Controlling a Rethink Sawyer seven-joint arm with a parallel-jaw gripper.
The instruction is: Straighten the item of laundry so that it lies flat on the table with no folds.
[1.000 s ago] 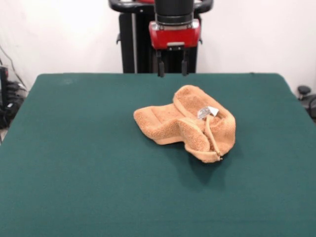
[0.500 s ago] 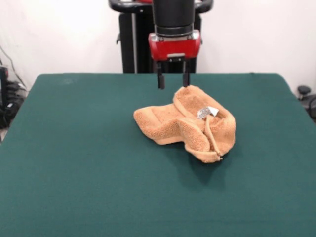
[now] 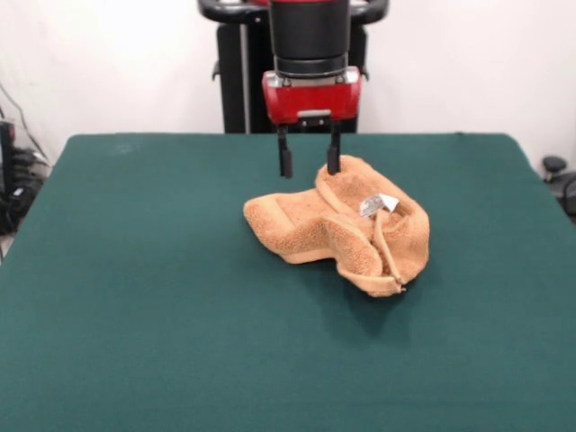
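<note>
The orange-tan towel [image 3: 340, 231] lies crumpled in a folded heap a little right of the table's middle, with its white care tag [image 3: 379, 204] showing on top and a hem band running down its right front. The dark green table [image 3: 162, 297] spreads wide around it. My gripper [image 3: 309, 163] hangs from the red and black arm just above the towel's far left edge. Its two black fingers [image 3: 285, 163] are apart and hold nothing.
The robot's black pedestal [image 3: 243, 81] stands behind the table's far edge. Cables and dark gear [image 3: 13, 180] sit off the table at the left, and a dark object [image 3: 558, 175] at the right edge.
My gripper has come down and slightly left and nearer, from above the far edge to just over the towel's far left edge. The towel has not moved.
</note>
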